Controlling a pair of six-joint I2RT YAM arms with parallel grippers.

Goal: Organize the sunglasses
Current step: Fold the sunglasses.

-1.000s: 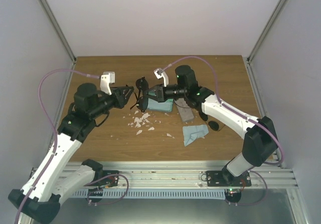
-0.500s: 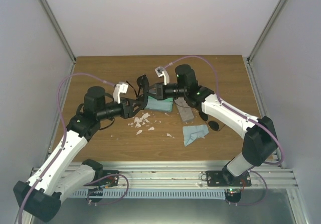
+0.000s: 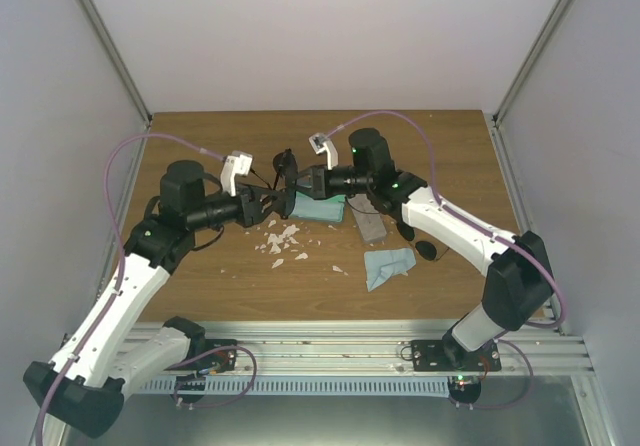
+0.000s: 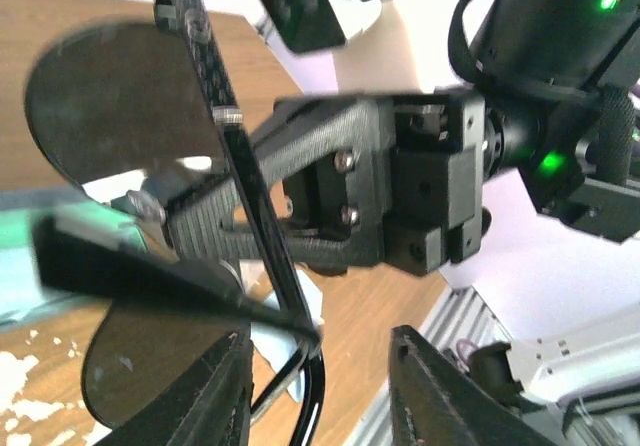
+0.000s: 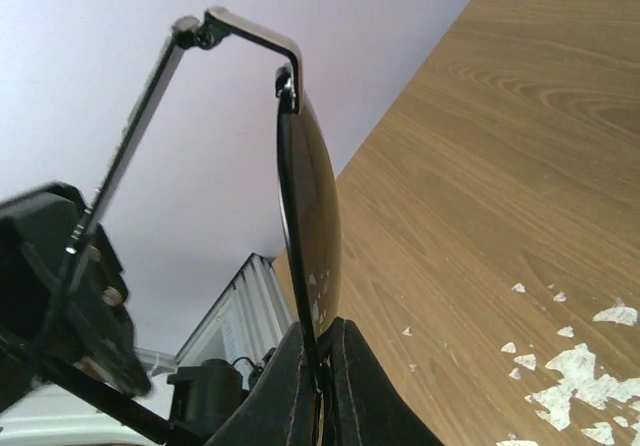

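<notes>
As the right gripper (image 5: 318,366) pinches the sunglasses (image 5: 310,226), the left gripper (image 4: 320,338) faces it, half-open.

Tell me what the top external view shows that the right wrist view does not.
Only top external: the whole left arm and right arm, the blue cloth, the grey case. Only right wrist: up close, the dark lens pinched edge-on between the right jaws. Both: the sunglasses, the wooden table, the white flecks.
</notes>
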